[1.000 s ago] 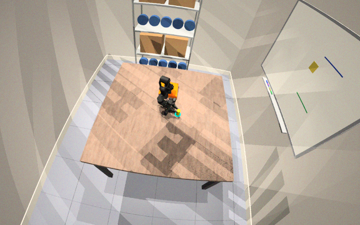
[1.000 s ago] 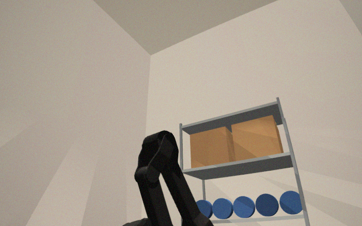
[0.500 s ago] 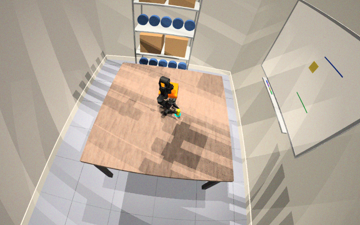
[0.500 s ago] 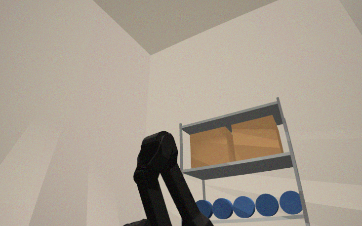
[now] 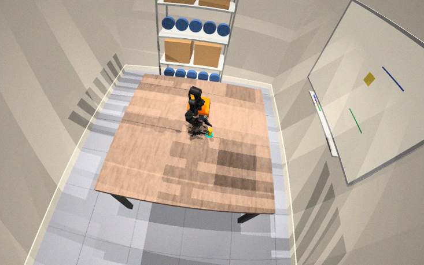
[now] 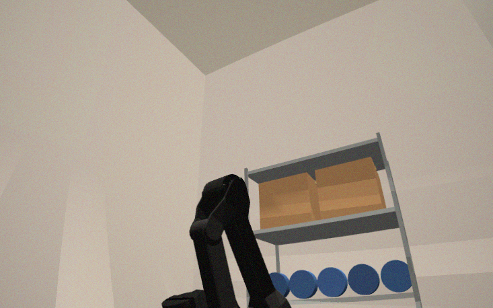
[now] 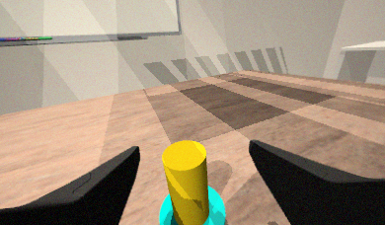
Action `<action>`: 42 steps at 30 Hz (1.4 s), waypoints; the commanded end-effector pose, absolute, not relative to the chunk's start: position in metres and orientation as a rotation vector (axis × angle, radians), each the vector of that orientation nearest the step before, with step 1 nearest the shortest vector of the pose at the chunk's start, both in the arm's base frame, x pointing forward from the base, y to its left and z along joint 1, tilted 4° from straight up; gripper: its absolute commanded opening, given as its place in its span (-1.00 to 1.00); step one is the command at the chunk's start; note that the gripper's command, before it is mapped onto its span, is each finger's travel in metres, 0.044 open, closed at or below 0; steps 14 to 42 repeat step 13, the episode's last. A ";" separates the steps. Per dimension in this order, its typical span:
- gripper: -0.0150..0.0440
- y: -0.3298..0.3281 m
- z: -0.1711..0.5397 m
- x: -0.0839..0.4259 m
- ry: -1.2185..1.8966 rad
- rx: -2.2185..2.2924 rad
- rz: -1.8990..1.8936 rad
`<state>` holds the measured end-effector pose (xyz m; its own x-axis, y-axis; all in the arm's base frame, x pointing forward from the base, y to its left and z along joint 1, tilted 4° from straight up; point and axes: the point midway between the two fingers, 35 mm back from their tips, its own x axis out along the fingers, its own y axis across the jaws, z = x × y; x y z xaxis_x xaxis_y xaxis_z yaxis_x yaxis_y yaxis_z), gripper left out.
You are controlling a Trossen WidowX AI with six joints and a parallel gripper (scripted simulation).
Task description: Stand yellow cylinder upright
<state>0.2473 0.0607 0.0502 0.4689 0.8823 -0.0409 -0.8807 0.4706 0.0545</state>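
Observation:
The yellow tall cylinder (image 5: 210, 132) (image 7: 186, 180) stands upright on the cyan circle (image 5: 209, 136) (image 7: 218, 206), whose colour shows on both sides of its foot in the wrist view. The near part of the circle is cut off by that view's lower edge. My gripper (image 5: 209, 129) (image 7: 195, 148) is open wide, with one finger on each side of the cylinder and a gap to it on both sides. Neither finger touches it in the wrist view. The exterior view shows only the upper arm, with the gripper, cylinder and circle out of its view.
The wooden table (image 5: 140, 148) carries the arm and an orange block (image 5: 206, 107) by the arm's base. A shelf rack with boxes and blue round things stands behind the table. A whiteboard (image 5: 371, 108) is on the wall at the right.

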 end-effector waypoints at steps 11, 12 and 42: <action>0.86 0.059 0.097 0.245 0.028 -0.005 1.075; 0.86 0.059 0.100 0.244 0.025 -0.008 1.075; 0.86 0.059 0.103 0.244 0.022 -0.010 1.074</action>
